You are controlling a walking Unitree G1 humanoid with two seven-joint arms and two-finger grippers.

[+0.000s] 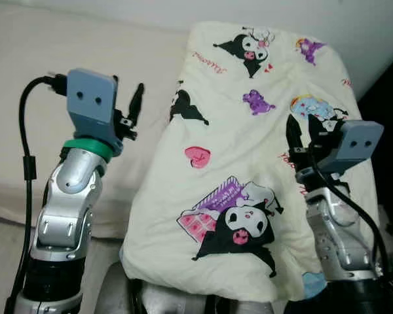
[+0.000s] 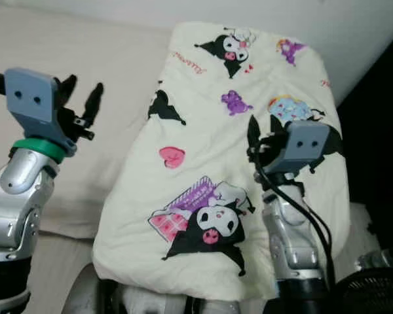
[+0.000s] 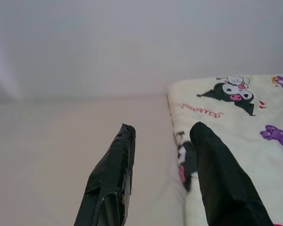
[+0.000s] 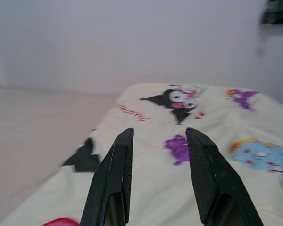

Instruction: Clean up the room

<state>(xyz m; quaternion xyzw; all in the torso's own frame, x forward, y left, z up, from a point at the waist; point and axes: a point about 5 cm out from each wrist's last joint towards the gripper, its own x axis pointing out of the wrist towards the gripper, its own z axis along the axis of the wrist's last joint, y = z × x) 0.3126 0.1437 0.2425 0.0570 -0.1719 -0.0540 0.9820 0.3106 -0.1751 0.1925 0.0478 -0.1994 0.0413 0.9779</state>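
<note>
A cream quilt [image 1: 249,163] printed with black-and-white cartoon figures, purple shapes and a pink heart lies flat on the beige bed [image 1: 65,65]. Its near edge hangs over the bed's front towards me. My left gripper [image 1: 128,98] is raised over the bare mattress just left of the quilt, open and holding nothing. In the left wrist view its fingertips [image 3: 127,129] point along the quilt's left edge [image 3: 236,122]. My right gripper [image 1: 306,134] hovers above the quilt's right part, open and holding nothing; its fingers [image 4: 122,155] frame the printed fabric [image 4: 179,150].
A pale wall [image 1: 354,26] runs behind the bed. A dark gap [image 1: 390,98] lies to the right of the quilt. A round black grille [image 2: 373,288] sits low at the right. The mattress left of the quilt is bare.
</note>
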